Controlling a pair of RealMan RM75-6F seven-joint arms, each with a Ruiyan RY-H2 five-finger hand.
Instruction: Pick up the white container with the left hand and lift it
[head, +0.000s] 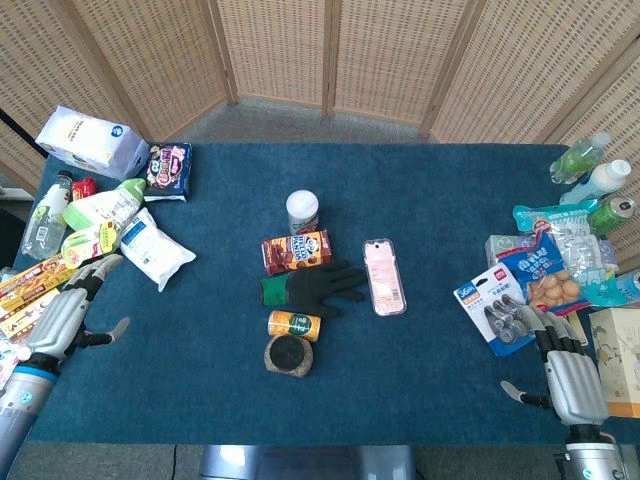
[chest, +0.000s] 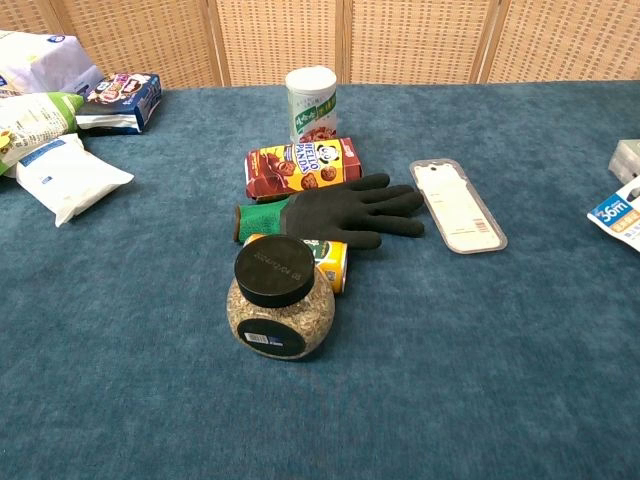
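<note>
White container (head: 302, 211) stands upright, well apart from the empty left hand (head: 68, 312).

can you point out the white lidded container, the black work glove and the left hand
white-lidded cylindrical container (chest: 311, 104), chest view, on its printed side wall
black work glove with green cuff (chest: 340, 211), chest view, on the palm
left hand (head: 68, 312), head view, on the back of the hand

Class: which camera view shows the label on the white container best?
The chest view: the white container stands upright, side-on, its printed label facing the camera. The head view looks down on it, showing mostly the lid and a sliver of label.
</note>
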